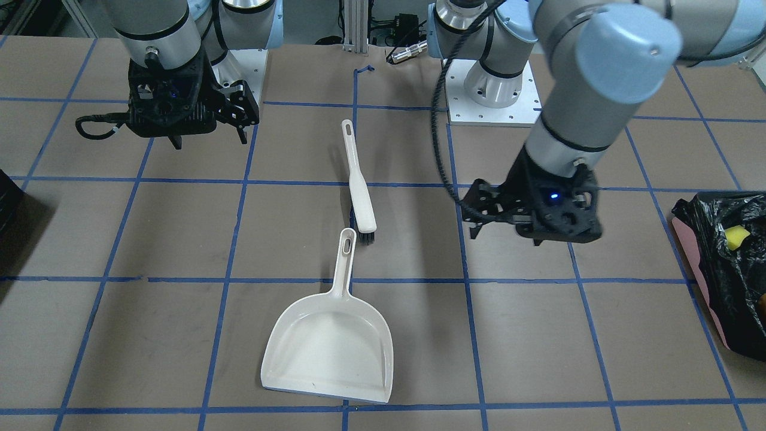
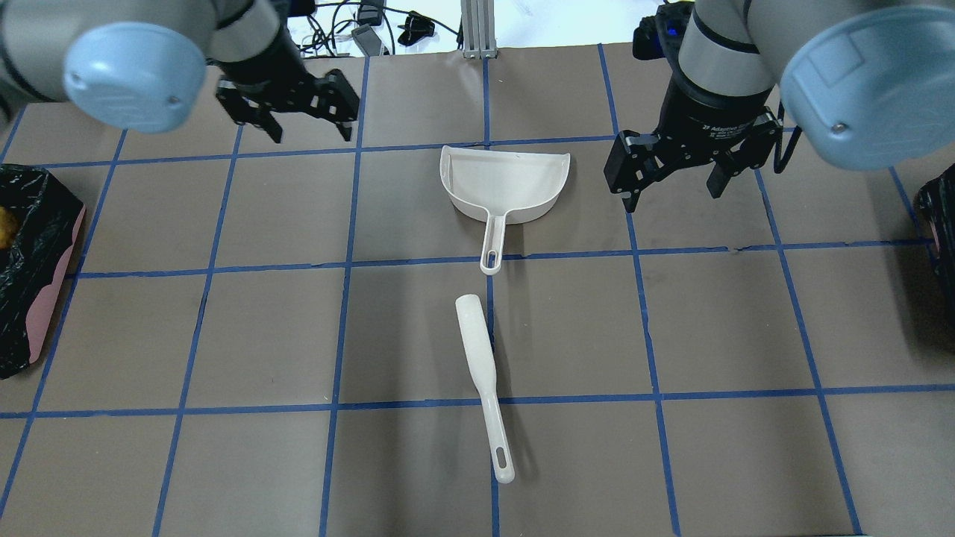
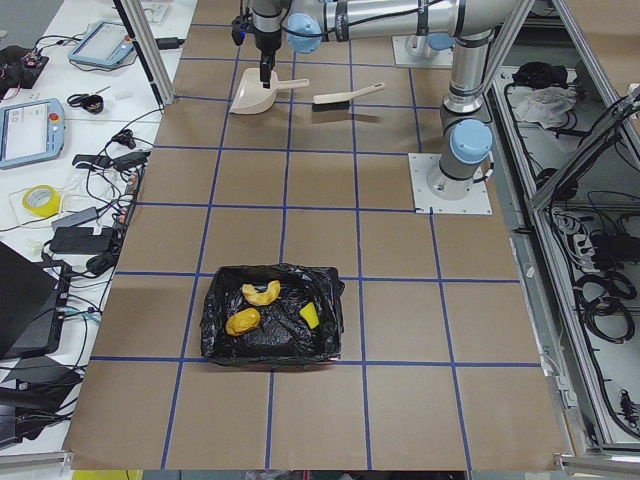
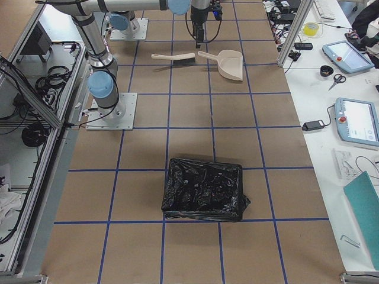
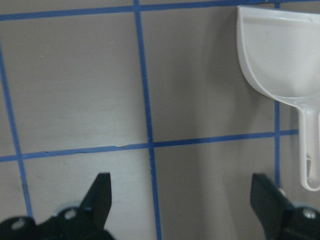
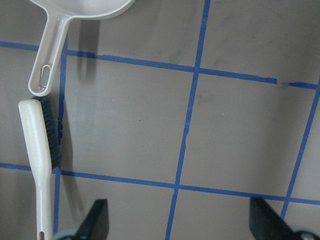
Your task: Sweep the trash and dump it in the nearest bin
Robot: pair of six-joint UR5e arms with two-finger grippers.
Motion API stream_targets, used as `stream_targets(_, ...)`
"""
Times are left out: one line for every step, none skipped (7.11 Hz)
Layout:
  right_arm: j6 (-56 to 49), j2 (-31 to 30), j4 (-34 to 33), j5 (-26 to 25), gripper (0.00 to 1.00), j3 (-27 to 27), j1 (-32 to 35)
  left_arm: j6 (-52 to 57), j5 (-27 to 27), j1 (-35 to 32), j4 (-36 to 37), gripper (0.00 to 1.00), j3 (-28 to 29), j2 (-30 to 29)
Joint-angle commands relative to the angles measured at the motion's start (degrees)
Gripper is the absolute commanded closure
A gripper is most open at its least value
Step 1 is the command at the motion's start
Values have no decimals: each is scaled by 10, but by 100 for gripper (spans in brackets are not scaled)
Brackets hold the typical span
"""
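Note:
The bin [image 3: 270, 325], pink-sided with a black bag, stands at the table's end on my left; it also shows in the front view [image 1: 727, 281] and overhead [image 2: 37, 276]. In it lie the golden-brown lump [image 3: 243, 321], the curved yellow wedge [image 3: 260, 292] and another small yellow piece [image 3: 310, 316]. My left gripper [image 2: 312, 134] is open and empty above the table, to the left of the white dustpan [image 2: 507, 183]. My right gripper [image 2: 674, 198] is open and empty, to the right of the dustpan. Both wrist views show spread fingers [image 5: 100, 195] [image 6: 97, 217] over the table.
A white brush [image 2: 481, 373] lies in the middle, its bristle end by the dustpan's handle. A second black bin [image 4: 204, 189] stands at the table's end on my right. Blue tape lines grid the brown table [image 2: 261, 335].

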Motion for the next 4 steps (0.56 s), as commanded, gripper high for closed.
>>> stream_targets(0,-1,2,0,0,2,0,34,16,43,-68,0,7,40)
stream_targets(0,0,1,-1,0,2,0,31,12,40,-70,0,-8,61)
stream_targets(0,0,-1,0,0,2,0,31,12,37,-73,0,-23,84)
stream_targets(0,0,-1,0,0,2,0,31,12,34,-75,0,-36,97)
